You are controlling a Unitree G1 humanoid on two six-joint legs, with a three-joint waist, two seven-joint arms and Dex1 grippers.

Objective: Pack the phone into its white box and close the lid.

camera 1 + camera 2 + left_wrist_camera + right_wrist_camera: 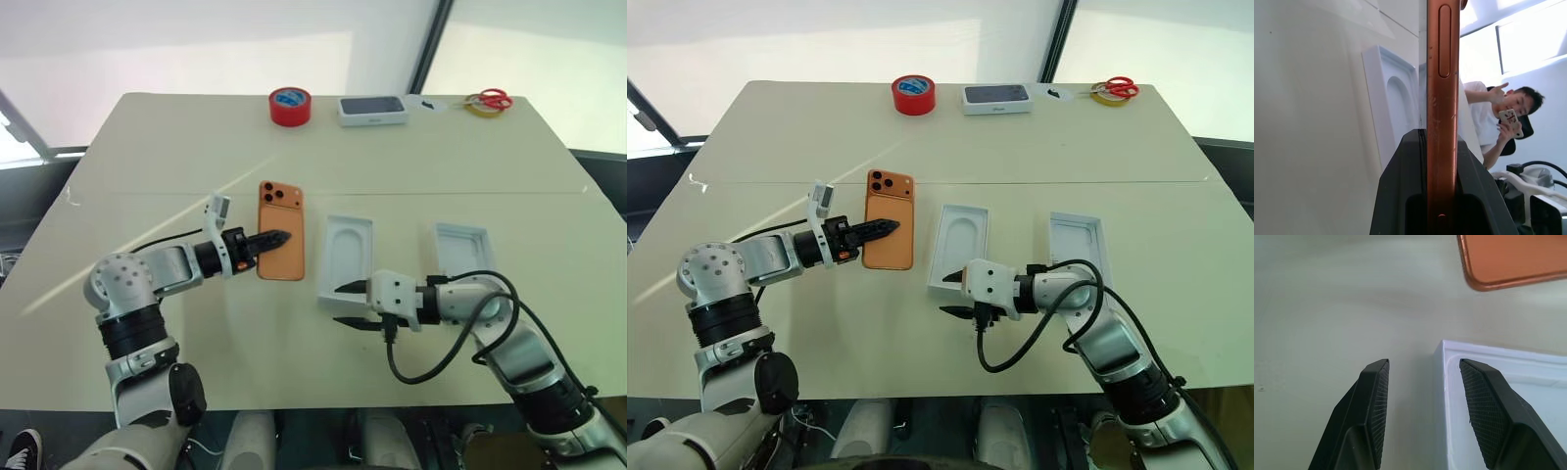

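On my table (pixel 147 157) the phone (pixel 282 227) is in the middle, back side up, held in the left gripper (pixel 265 241), which comes from the left. Just right of the phone lies the moulded insert (pixel 346 257). The right gripper (pixel 351 305) is at the near corner of this insert. Further right, apart from it, lies another shallow tray (pixel 462 250); I cannot tell if it is box or lid. At the far edge stand, from left to right, a tape roll (pixel 290 106), a flat box (pixel 372 110), then scissors (pixel 493 99) with a smaller tape ring (pixel 480 108).
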